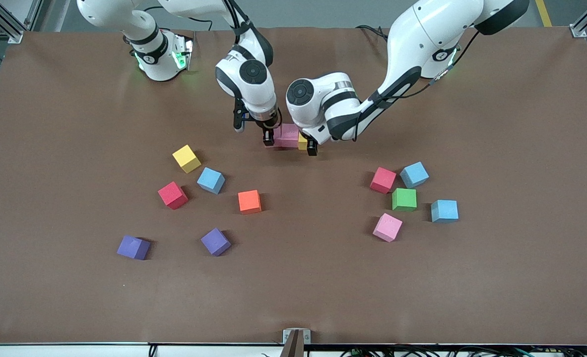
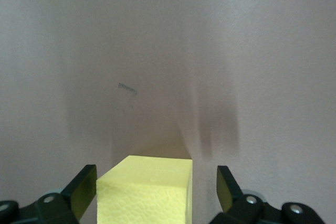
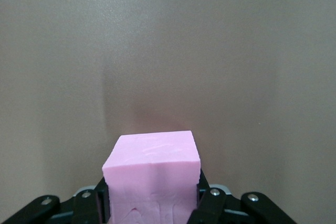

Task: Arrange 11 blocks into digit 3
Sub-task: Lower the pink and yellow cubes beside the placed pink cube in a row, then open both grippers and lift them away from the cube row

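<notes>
Row begun: a pink cube [image 1: 290,135] lies mid-desk with a yellow cube [image 1: 302,142] touching it on the side toward the left arm's end; a second pink cube [image 1: 276,135] sits at its other side, mostly hidden by the right tool, so contact there is only probable.
Left tool [image 1: 307,144]: down at the yellow cube [image 2: 149,190], released; in the left wrist view both fingers [image 2: 83,190] stand apart from the cube's sides with gaps showing.
Right tool [image 1: 269,136]: down at the hidden pink cube [image 3: 152,177], clenched on it; the right wrist view shows the fingers [image 3: 206,203] pressed against both sides.
Loose blocks toward the right arm's end: yellow block [image 1: 186,158], light blue block [image 1: 211,180], red block [image 1: 172,195], orange block [image 1: 249,202], all apart from one another and nearer the front camera than the row.
Loose blocks toward the left arm's end: red cube [image 1: 383,179] just beside a blue cube [image 1: 414,174]; green cube [image 1: 404,199] close below them; another blue block [image 1: 444,210] and a pink block [image 1: 387,227] near it.
Purple cubes: one [image 1: 134,247] and another [image 1: 216,241], nearest the front camera.
Desk [image 1: 496,277]: brown surface.
</notes>
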`<state>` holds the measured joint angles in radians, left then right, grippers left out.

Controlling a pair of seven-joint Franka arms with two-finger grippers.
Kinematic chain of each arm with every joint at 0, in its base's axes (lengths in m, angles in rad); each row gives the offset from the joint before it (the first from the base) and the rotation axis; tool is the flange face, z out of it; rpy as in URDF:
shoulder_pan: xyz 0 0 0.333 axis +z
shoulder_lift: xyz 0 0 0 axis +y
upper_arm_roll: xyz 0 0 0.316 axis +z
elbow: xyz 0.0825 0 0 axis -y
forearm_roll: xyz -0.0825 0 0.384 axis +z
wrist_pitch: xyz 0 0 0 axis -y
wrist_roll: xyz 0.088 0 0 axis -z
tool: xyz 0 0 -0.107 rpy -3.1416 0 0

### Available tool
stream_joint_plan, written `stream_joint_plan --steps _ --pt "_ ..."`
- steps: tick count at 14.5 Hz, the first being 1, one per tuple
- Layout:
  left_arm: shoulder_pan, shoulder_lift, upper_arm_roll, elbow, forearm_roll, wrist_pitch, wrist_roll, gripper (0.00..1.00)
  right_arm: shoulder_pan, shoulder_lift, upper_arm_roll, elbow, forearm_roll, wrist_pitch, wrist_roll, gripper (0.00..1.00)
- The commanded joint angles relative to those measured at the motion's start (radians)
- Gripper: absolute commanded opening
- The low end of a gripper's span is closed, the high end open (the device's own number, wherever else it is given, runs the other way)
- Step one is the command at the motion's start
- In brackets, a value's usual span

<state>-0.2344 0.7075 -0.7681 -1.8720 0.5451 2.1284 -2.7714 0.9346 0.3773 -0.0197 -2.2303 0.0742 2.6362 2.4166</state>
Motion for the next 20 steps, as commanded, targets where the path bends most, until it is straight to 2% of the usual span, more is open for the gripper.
stream_joint_plan --steps 1,3,4,6,7,8,13,17,20 --pt "-0.002 -0.02 -0.055 0.027 -0.011 -0.091 -0.139 1.0 0.013 0.025 -0.005 0.014 0.015 -0.01 0.013 0.05" --pt "0.033 -0.037 -0.11 0.027 -0.031 -0.119 -0.134 1.0 0.012 0.025 -0.005 0.014 0.015 -0.01 0.006 0.16" --pt "0.068 -0.037 -0.152 0.028 -0.031 -0.136 -0.122 1.0 0.01 0.025 -0.005 0.014 0.015 -0.01 0.006 0.26" --pt "0.168 -0.037 -0.253 0.028 -0.031 -0.192 -0.048 1.0 0.01 0.025 -0.005 0.015 0.015 -0.01 -0.002 0.42" --pt "0.232 -0.037 -0.316 0.027 -0.031 -0.229 -0.002 1.0 0.012 0.025 -0.005 0.015 0.015 -0.009 0.007 0.78" --pt "0.294 -0.036 -0.373 0.027 -0.031 -0.258 0.039 1.0 0.009 0.025 -0.005 0.02 0.015 -0.01 0.009 1.0" --pt "0.519 -0.037 -0.591 0.027 -0.016 -0.396 0.419 1.0 0.01 0.025 -0.006 0.024 0.013 -0.03 -0.002 1.0" --pt "0.703 -0.043 -0.729 0.027 0.006 -0.452 0.785 1.0 0.009 0.025 -0.006 0.043 0.01 -0.074 -0.03 1.0" --pt "0.767 -0.043 -0.75 0.036 0.059 -0.467 1.025 1.0 0.003 0.023 -0.006 0.086 0.01 -0.197 -0.073 1.0"
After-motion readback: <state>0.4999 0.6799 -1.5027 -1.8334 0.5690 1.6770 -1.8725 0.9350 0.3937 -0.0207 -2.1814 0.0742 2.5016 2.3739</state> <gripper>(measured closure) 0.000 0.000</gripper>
